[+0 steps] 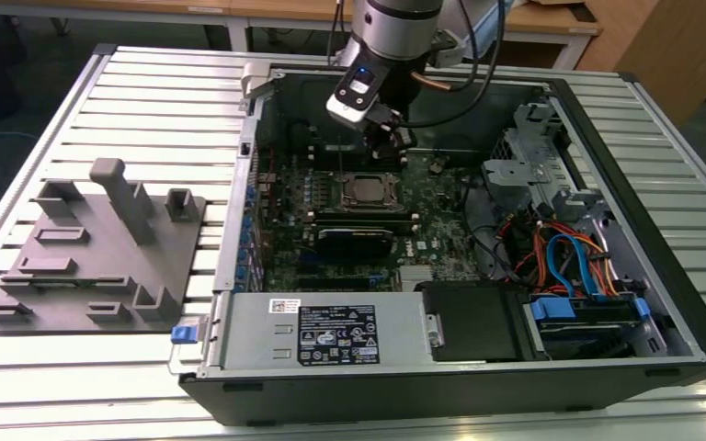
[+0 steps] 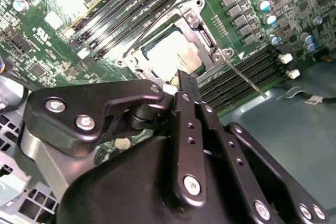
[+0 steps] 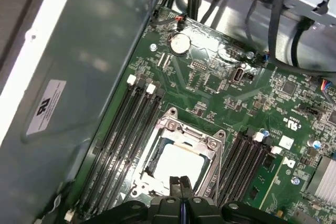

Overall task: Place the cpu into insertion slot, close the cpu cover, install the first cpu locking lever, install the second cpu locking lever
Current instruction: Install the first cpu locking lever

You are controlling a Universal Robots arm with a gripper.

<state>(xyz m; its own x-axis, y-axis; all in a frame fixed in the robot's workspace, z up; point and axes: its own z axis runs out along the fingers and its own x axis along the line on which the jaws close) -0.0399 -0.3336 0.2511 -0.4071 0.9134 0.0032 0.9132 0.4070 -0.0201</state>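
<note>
The cpu [image 3: 179, 162] lies flat in the insertion slot [image 1: 367, 191] on the green motherboard, its silver top showing [image 2: 172, 56]. The cpu cover [image 3: 185, 131] is a silver frame lying down around the chip [image 2: 203, 36]. One thin locking lever [image 2: 247, 80] sticks out from a socket corner towards the memory slots. Another thin lever [image 2: 152, 24] runs along the opposite side of the frame. My gripper [image 3: 181, 184] hovers just above the socket's edge, fingers pressed together with nothing between them. In the exterior view the gripper [image 1: 390, 145] hangs inside the case behind the socket.
Long black memory slots [image 3: 128, 129] flank the socket on both sides. The open computer case [image 1: 647, 184] has tall walls, a drive cage [image 1: 537, 165], coloured cables [image 1: 568, 262] and a power supply [image 1: 328, 331]. A grey fixture block [image 1: 96, 248] sits at the exterior view's left.
</note>
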